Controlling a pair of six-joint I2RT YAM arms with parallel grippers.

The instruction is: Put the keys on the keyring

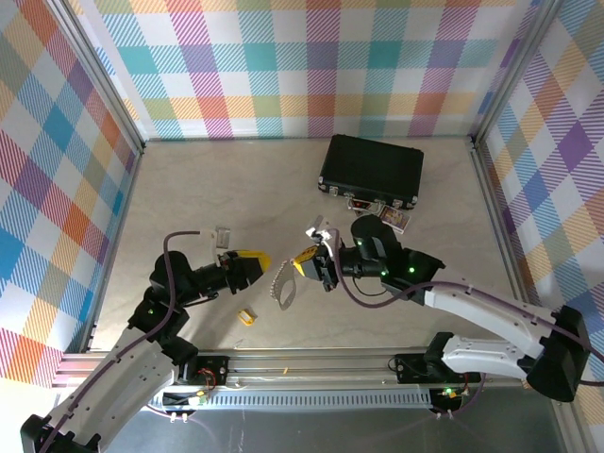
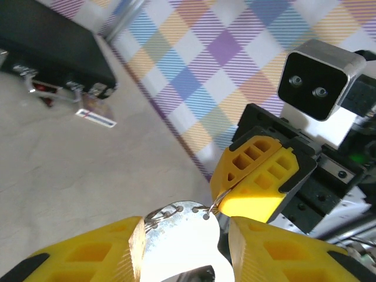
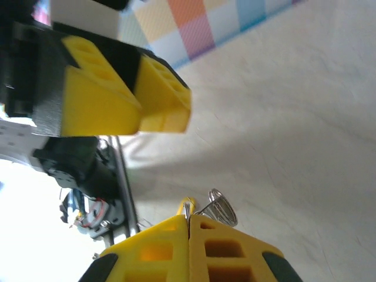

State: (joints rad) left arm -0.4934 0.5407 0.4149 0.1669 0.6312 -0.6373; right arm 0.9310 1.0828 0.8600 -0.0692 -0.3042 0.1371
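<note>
right jaws clenched on the keyring [image 1: 284,289], left jaws half-parted short of it (no grip there)

The top camera looks steeply down from above and behind the arms, taking in the whole surface [image 1: 236,189]. The left wrist camera sits close behind the left jaws, facing the right jaws just ahead. The right wrist camera faces the opposite way from behind the right jaws. Both wrist views share the gap between the jaws.
</note>
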